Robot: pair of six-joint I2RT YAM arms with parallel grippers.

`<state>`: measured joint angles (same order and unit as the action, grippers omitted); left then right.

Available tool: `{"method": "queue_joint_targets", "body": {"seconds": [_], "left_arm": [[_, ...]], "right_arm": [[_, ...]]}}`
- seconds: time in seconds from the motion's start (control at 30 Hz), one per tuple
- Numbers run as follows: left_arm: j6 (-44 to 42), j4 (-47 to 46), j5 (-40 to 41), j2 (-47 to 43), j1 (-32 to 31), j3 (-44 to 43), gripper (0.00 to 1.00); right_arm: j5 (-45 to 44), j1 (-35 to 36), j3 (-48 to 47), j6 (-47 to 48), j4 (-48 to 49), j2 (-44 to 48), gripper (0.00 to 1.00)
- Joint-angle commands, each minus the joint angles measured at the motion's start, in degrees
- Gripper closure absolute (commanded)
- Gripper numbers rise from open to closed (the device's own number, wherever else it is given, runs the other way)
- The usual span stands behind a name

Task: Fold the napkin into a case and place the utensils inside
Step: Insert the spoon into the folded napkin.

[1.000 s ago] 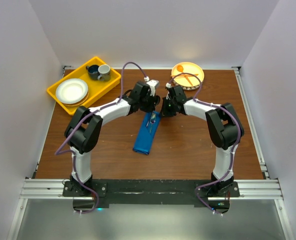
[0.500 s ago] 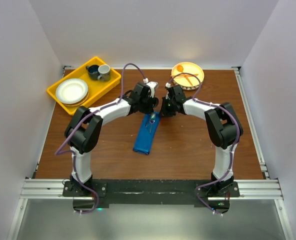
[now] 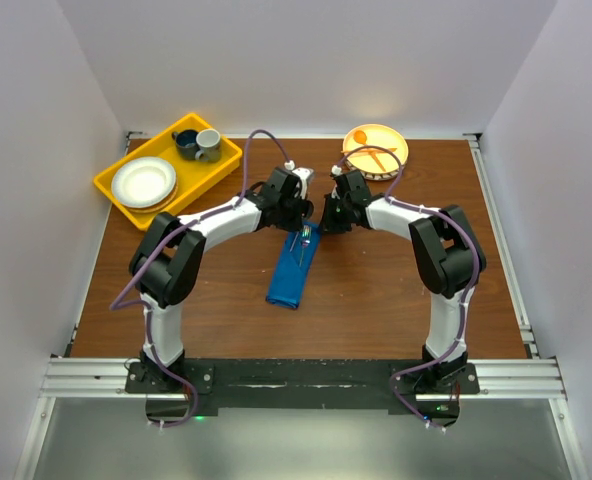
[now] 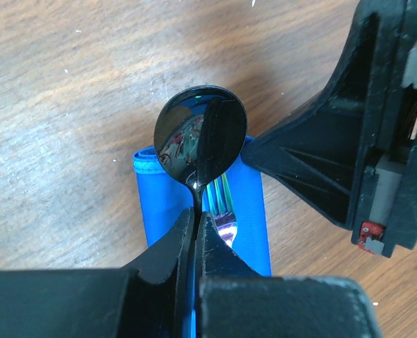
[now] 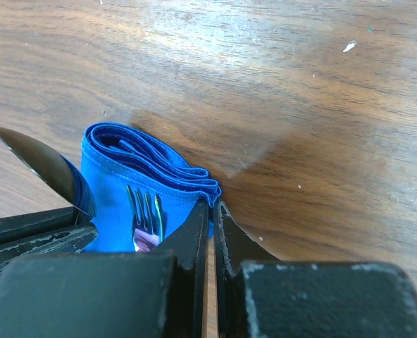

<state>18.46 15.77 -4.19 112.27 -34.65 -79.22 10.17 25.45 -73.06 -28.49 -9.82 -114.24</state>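
Note:
The blue case [image 3: 289, 275] lies mid-table as a long narrow folded strip, its far end layered [image 5: 145, 158]. My left gripper [image 3: 298, 214] is shut on the neck of the shiny spoon [image 4: 201, 134] and holds its bowl over the case's far end [image 4: 156, 204]; the fingertips [image 4: 196, 215] sit just above the cloth. The iridescent fork [image 4: 224, 208] rests on the blue cloth with its tines toward the far end [image 5: 146, 215]. My right gripper [image 5: 212, 205] is shut at the case's far right corner, with blue cloth between its tips; it stands right of the case [image 3: 328, 222].
A yellow tray [image 3: 104, 190] at the back left holds a white plate [image 3: 143, 182] and two cups [image 3: 198, 143]. A yellow plate [image 3: 401, 150] at the back right holds an orange plastic spoon [image 3: 361, 137] and fork. The two grippers are close together.
My left gripper has shifted slightly left with the spoon in it. The right arm and the case have hardly moved.

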Motion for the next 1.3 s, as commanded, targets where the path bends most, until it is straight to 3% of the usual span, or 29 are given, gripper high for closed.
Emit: {"method": "queue_joint_targets", "body": {"seconds": [0.0, 1.27], "left_arm": [[0.0, 1.7, 0.9, -2.0, -0.4, 0.5, 1.0], [2.5, 5.1, 0.8, -3.6, -0.5, 4.8, 1.0]], "right_arm": [[-3.2, -0.2, -1.8, -0.1, -0.1, -0.2, 1.0], [-4.5, -0.2, -2.7, -0.1, -0.5, -0.5, 1.0]]}}
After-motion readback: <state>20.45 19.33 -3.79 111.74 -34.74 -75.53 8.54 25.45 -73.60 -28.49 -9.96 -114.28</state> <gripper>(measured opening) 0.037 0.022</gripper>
